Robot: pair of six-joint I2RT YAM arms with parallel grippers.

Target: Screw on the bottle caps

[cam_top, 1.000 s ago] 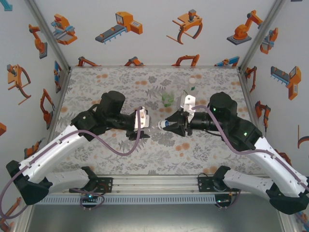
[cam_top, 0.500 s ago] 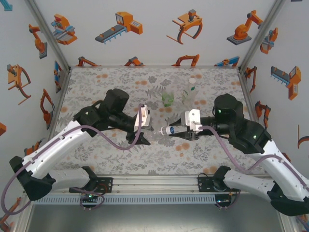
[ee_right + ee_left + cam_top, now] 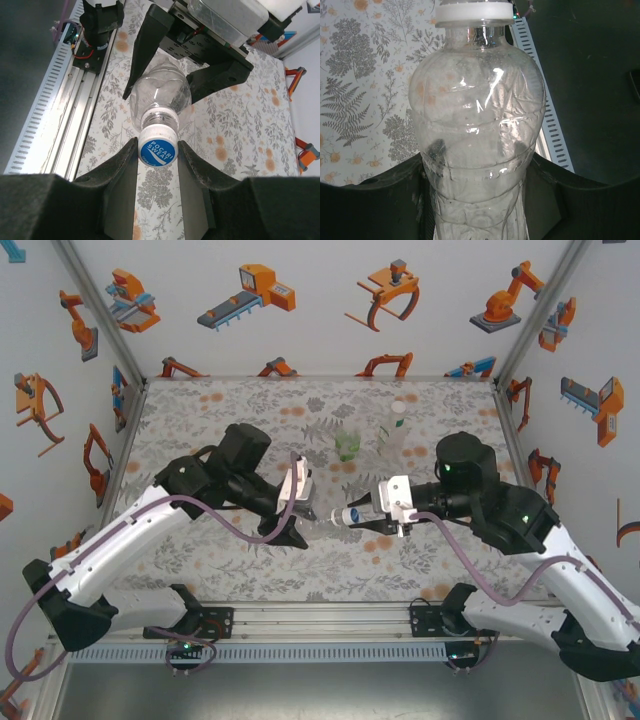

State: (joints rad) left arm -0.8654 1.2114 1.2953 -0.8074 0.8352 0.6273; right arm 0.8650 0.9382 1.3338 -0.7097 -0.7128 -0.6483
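A short clear bottle (image 3: 322,521) hangs on its side above the table between the two arms. My left gripper (image 3: 302,524) is shut on its body (image 3: 477,125), a black finger (image 3: 395,200) on each side. A white-rimmed cap with a blue top (image 3: 157,150) sits on the bottle's neck (image 3: 159,119). My right gripper (image 3: 157,152) is shut on that cap (image 3: 350,515), its pads (image 3: 122,175) pressed against the rim. The cap's white edge (image 3: 474,11) shows at the top of the left wrist view.
At the back stand a squat green-tinted bottle (image 3: 347,445) and a taller clear bottle (image 3: 397,430) with a green band and a white top. A metal rail (image 3: 320,625) runs along the near edge of the patterned table (image 3: 200,420).
Both grippers have come a little toward the near edge with the bottle between them. The right wrist has rolled round the cap. Both grips have held.
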